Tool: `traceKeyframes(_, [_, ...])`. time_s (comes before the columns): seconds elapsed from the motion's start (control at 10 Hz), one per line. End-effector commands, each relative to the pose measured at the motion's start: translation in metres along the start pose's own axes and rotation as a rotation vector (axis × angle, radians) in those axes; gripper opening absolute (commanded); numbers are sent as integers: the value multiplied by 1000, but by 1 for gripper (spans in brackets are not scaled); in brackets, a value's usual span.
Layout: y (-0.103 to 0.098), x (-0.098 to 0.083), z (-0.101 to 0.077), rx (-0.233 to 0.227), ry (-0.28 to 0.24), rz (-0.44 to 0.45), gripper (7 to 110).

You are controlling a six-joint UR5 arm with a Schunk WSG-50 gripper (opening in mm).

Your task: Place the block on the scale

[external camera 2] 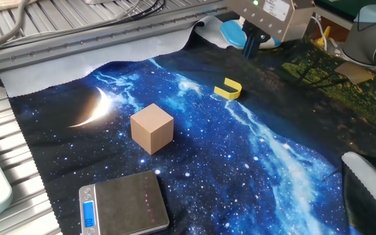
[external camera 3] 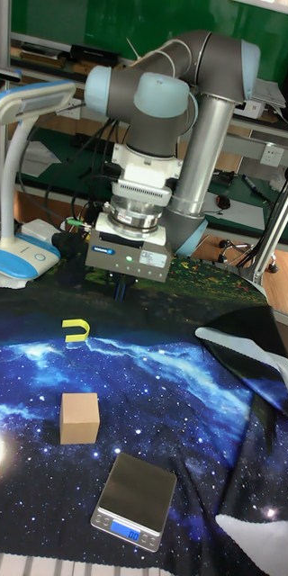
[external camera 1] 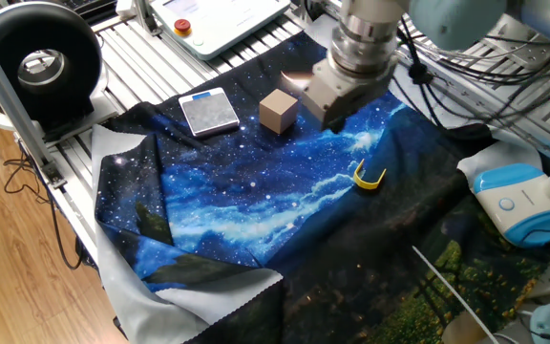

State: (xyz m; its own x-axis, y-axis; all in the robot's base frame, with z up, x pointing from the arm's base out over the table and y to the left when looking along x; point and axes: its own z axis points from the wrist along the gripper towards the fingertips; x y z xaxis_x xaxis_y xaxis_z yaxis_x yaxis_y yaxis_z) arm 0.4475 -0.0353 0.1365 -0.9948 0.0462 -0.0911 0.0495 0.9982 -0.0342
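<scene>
The block (external camera 2: 152, 128) is a tan wooden cube resting on the starry blue cloth, also seen as the block (external camera 1: 278, 111) and the block (external camera 3: 79, 418). The scale (external camera 2: 124, 203) lies flat near the cloth's edge, a short gap from the block, with its blue strip on one side; the same scale (external camera 3: 137, 501) shows in the tall view. My gripper (external camera 2: 250, 46) hangs raised over the far side of the cloth, well away from the block. Its dark fingers (external camera 3: 123, 290) stand close together and hold nothing.
A yellow curved clip (external camera 2: 228, 89) lies on the cloth between the gripper and the block. A white-and-blue rounded device (external camera 1: 523, 201) stands off the cloth's far corner. Slotted metal rails (external camera 2: 18, 170) and cables surround the cloth. A black round fan (external camera 1: 41, 62) sits beside the table.
</scene>
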Motion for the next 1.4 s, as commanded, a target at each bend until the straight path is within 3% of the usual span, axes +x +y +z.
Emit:
traceKeyframes(0.0, [0, -16, -7, 10, -18, 0, 7])
traceKeyframes(0.4, [16, -100, -28, -14, 27, -21, 7])
traceKeyframes(0.5, [20, -111, -32, -13, 23, -27, 7])
traceKeyframes(0.9, [22, -110, -36, -8, 33, -17, 7])
traceKeyframes(1.0, [32, -107, -36, -50, 43, -1, 7])
traceKeyframes(1.1, [52, -102, -35, -130, 62, 5, 7])
traceKeyframes(1.2, [56, -97, -31, -151, 72, -36, 7])
traceKeyframes(1.3, [57, -97, -25, -148, 54, -9, 7])
